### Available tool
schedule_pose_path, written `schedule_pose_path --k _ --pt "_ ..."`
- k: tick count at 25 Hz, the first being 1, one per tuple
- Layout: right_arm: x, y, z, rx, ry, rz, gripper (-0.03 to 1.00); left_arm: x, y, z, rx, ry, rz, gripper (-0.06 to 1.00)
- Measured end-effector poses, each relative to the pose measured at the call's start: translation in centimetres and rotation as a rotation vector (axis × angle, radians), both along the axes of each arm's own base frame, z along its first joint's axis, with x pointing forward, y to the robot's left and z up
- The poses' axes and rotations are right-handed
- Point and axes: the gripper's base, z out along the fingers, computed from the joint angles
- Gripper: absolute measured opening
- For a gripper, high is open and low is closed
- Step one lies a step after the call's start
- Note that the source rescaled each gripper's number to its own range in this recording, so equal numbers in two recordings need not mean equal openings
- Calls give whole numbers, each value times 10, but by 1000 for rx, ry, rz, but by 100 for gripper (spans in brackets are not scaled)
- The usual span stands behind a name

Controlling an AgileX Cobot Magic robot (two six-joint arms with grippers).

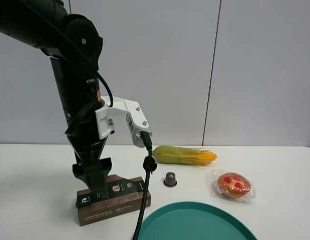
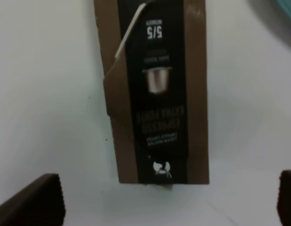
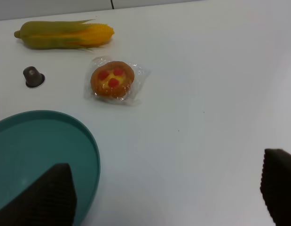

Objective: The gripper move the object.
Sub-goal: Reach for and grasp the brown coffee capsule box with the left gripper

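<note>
The long brown cardboard box (image 1: pixel 117 197) with a black label lies flat on the white table at the front left. In the left wrist view the box (image 2: pixel 157 94) shows its capsule picture and white print, with one flap lifted. My left gripper (image 1: pixel 96 189) points straight down over the box's left end. Its jaws stand wide apart in the left wrist view (image 2: pixel 169 202), with the fingers (image 2: pixel 37 202) wider than the box and holding nothing. My right gripper (image 3: pixel 169 197) is open and empty above bare table; it does not show in the exterior high view.
A corn cob (image 1: pixel 185 155) lies behind the box to the right. A small brown capsule (image 1: pixel 170 179) stands between them. A wrapped pastry (image 1: pixel 234 185) lies at the right. A teal plate (image 1: pixel 195 222) sits at the front edge, close to the box's right end.
</note>
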Motion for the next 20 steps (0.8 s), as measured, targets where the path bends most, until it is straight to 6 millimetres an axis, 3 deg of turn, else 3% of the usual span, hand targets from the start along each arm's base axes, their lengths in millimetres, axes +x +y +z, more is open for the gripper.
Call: schedule_pose_path --k 20 --pt "0 0 0 0 0 0 100 20 -15 -56 22 29 -40 100"
